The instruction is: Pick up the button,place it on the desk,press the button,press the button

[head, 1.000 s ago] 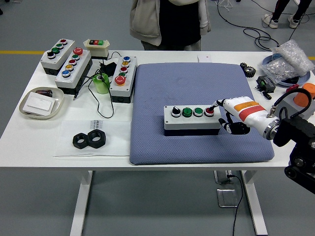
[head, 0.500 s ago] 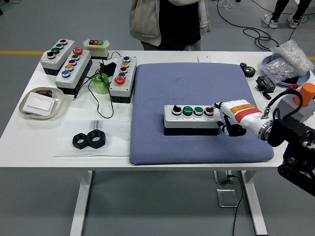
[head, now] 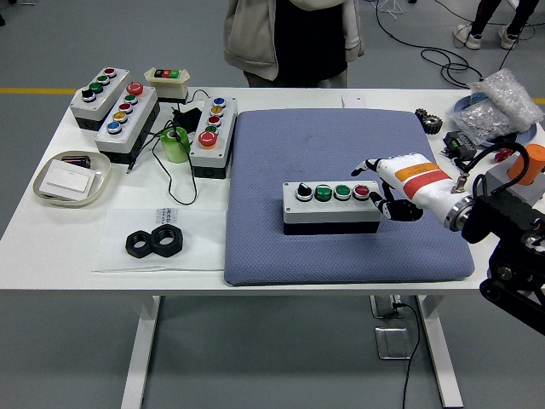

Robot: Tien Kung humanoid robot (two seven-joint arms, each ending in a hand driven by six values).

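Note:
A grey button box lies on the blue mat, with a black knob, two green buttons and a red button along its top. My right hand sits at the box's right end. Its index finger points left, raised just above and behind the red button and clear of it. The other fingers are curled by the box's right side and hold nothing. My left arm is out of view.
Three more button boxes and a small switch stand at the back left, with a green tape roll, a tray and black nuts. Bagged parts fill the back right. A person stands behind the table.
My right hand's index finger went onto the red button, then lifted off it, up and slightly back. The box has not moved.

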